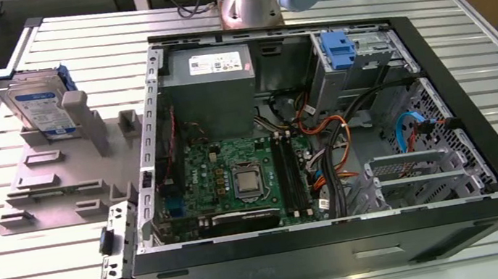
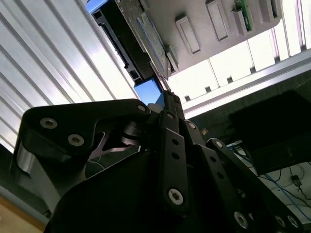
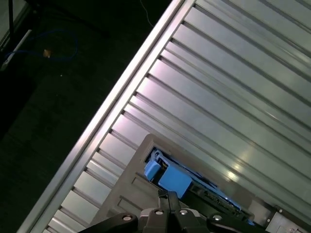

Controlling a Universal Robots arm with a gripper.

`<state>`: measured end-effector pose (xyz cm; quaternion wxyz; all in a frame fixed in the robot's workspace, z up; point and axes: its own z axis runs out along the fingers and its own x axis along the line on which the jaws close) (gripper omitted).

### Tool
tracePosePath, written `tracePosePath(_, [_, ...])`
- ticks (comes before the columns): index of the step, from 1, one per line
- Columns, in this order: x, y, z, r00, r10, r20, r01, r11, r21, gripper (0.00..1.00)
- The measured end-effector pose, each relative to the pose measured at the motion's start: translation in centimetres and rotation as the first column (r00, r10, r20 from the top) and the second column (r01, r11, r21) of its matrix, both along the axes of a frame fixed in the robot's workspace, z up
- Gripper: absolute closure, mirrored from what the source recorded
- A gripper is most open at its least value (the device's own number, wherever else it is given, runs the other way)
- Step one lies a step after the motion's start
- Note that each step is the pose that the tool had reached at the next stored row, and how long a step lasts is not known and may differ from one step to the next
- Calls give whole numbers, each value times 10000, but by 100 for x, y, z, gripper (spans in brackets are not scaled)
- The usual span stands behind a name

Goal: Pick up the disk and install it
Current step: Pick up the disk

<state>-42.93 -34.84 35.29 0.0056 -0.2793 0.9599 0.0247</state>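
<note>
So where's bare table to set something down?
Bare table in front of the grey fixture at the exterior view's left, and past the case at its right. Crowded: the fixture's slots around the disk, the cabled case interior.

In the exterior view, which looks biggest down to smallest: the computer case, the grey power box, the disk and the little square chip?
1. computer case
2. grey power box
3. disk: it looks a bit smaller than the power box, but it stands on edge and is seen at an angle, so the order of these two is unsure
4. square chip
</note>
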Motion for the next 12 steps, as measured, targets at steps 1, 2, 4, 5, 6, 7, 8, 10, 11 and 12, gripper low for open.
tracePosePath(1, [0,0,0,10000,16,0,-16,10000,0,89])
tracePosePath(2, [0,-1,0,10000,18,-1,-18,10000,0,89])
tracePosePath(4, [1,-2,1,10000,21,0,-21,10000,-1,89])
tracePosePath(5, [1,-2,0,10000,39,2,-39,10000,0,89])
tracePosePath(6, [0,-2,1,9999,115,1,-115,9999,-2,89])
tracePosePath(7, [0,-2,0,9997,236,1,-236,9997,-1,89])
tracePosePath(8, [0,-2,-1,9993,364,1,-364,9993,-1,89])
tracePosePath(10, [0,-2,-2,9981,623,2,-623,9981,0,89])
tracePosePath(11, [0,-2,-4,9970,775,3,-775,9970,0,89])
tracePosePath(12, [0,-2,-5,9954,954,4,-954,9954,0,89])
